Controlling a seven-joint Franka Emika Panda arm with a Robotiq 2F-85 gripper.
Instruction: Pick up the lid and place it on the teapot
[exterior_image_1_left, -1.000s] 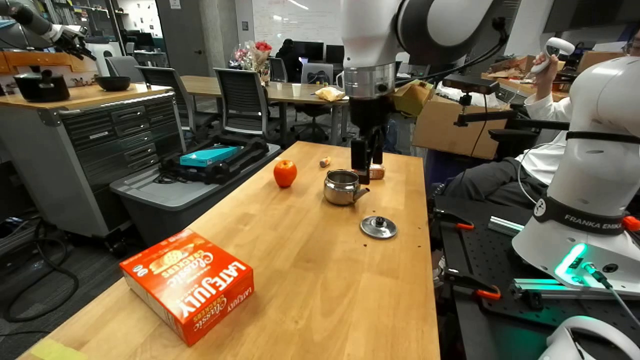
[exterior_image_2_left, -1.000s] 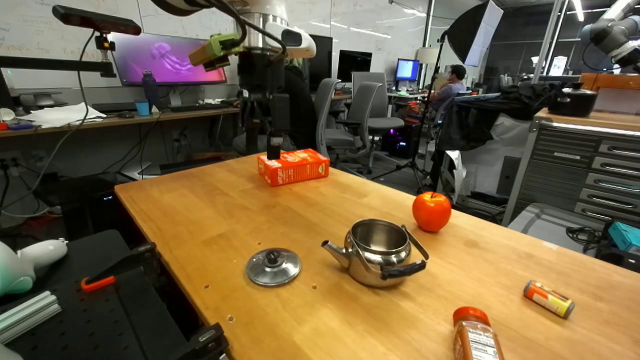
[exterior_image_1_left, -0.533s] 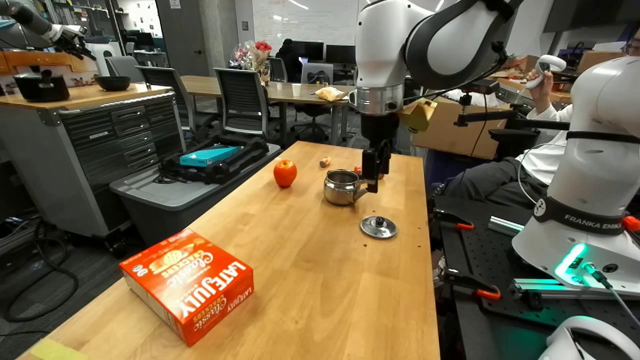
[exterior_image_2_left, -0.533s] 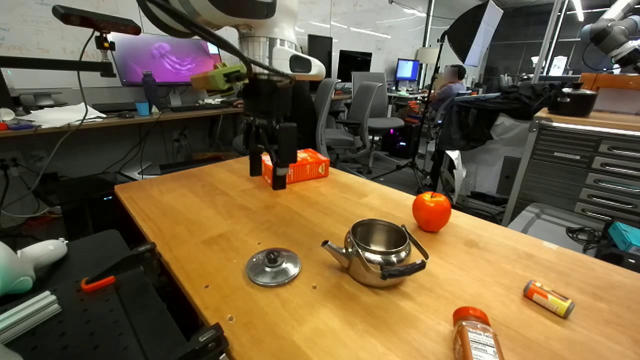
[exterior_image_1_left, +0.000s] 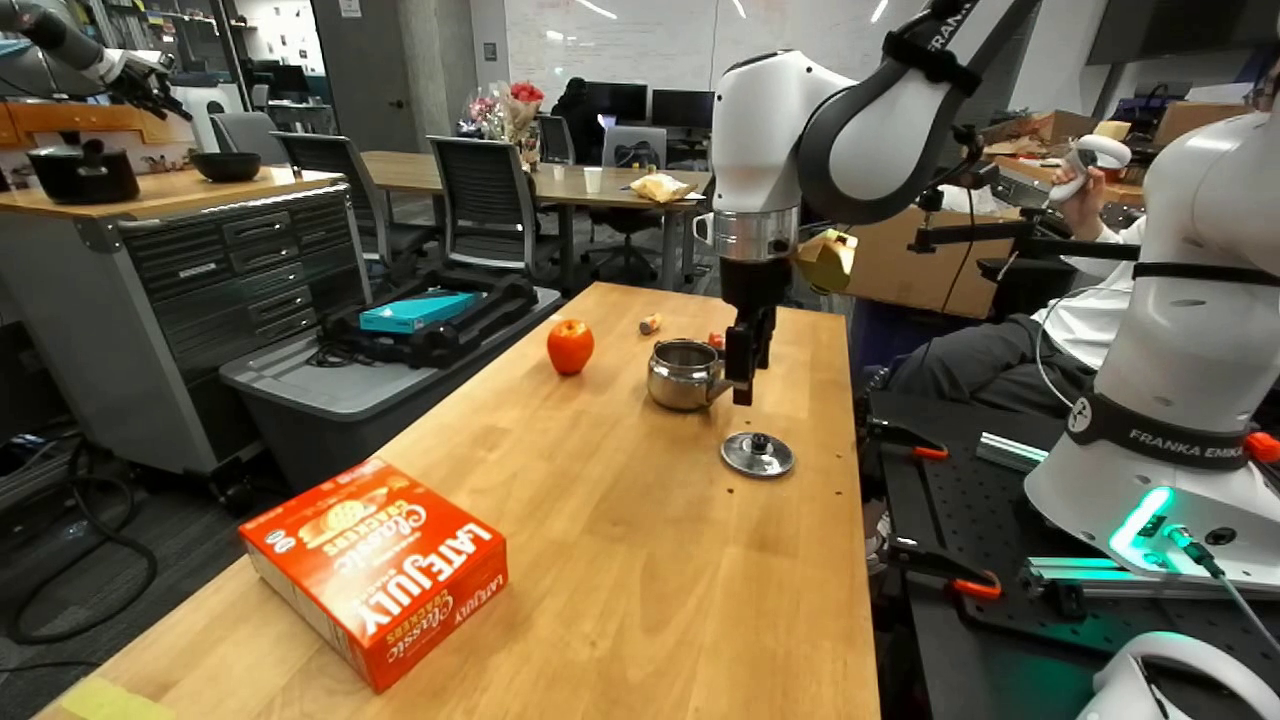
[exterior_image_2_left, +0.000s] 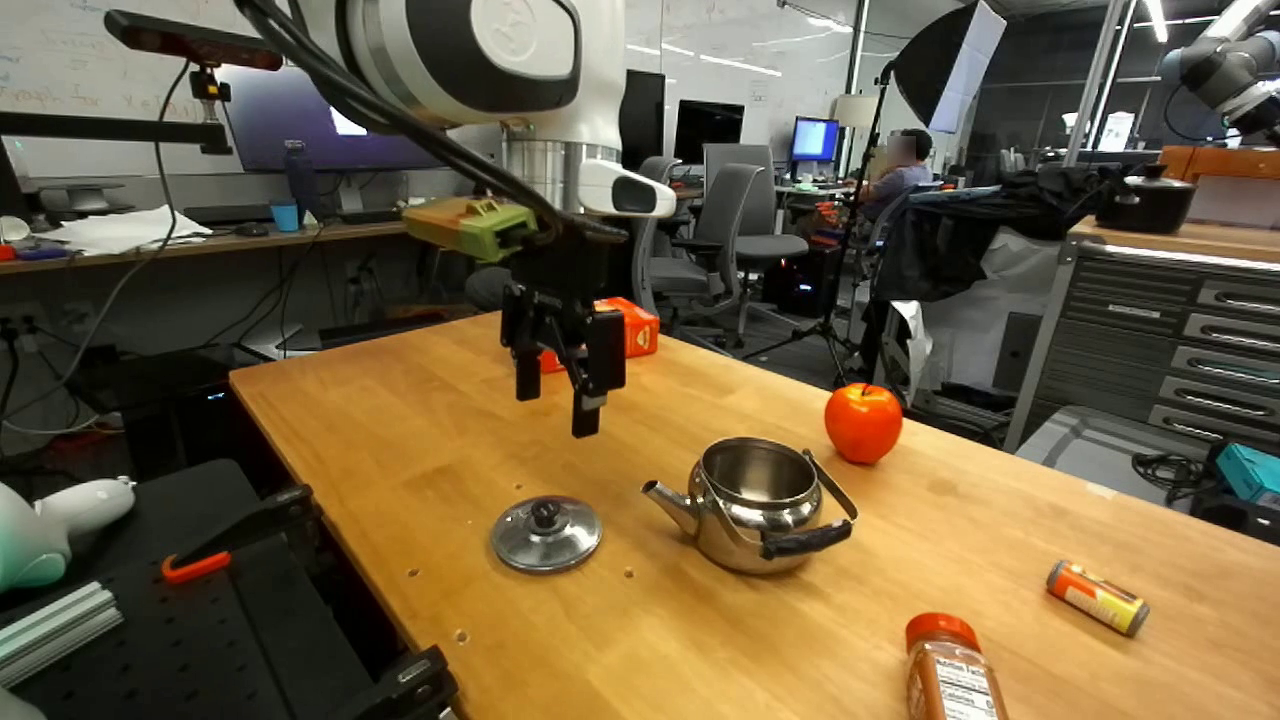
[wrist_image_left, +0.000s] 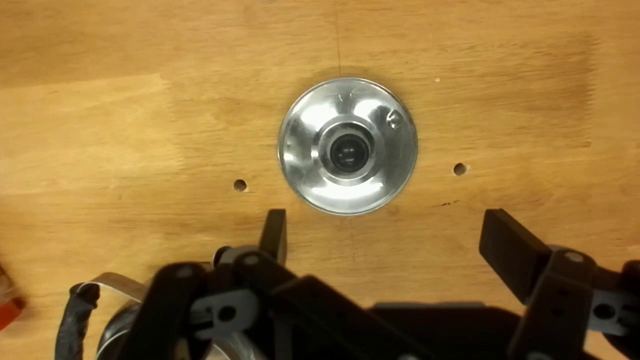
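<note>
Steel teapot (exterior_image_2_left: 780, 518): upright on the wooden tabletop (exterior_image_2_left: 400, 420), uncovered mouth facing up, spout (exterior_image_2_left: 672, 507) slanting outward, bail handle (exterior_image_2_left: 807, 541) tipped over to one side with its black grip beside the body.
Metal lid (wrist_image_left: 347, 146): there it is, flat on the wood off the teapot's spout side, near the spout tip but apart from it, dark knob (exterior_image_2_left: 546, 514) uppermost.
Robotiq gripper (exterior_image_2_left: 557, 410): up in the air on the teapot's spout side, pointing down, fingers (exterior_image_2_left: 587, 415) spread wide, nothing held! In the wrist view the lid shows just past the fingertips, its knob within the span between them, while the teapot peeks out from behind a finger. In an exterior view a finger (exterior_image_1_left: 738, 367) crosses in front of the teapot's spout.
Red apple (exterior_image_2_left: 864, 424): stem up, near the teapot, behind it and to the right in an exterior view.
Red-capped spice jar (exterior_image_2_left: 952, 670): in an exterior view, nearer the camera than the teapot, cut off by the frame's lower edge.
Small cylinder (exterior_image_2_left: 1098, 598): orange and yellow, lying on its side, well apart from the teapot, on the side opposite the lid.
Late July cracker box (exterior_image_1_left: 375, 570): lying flat and well apart from the teapot in both exterior views.
</note>
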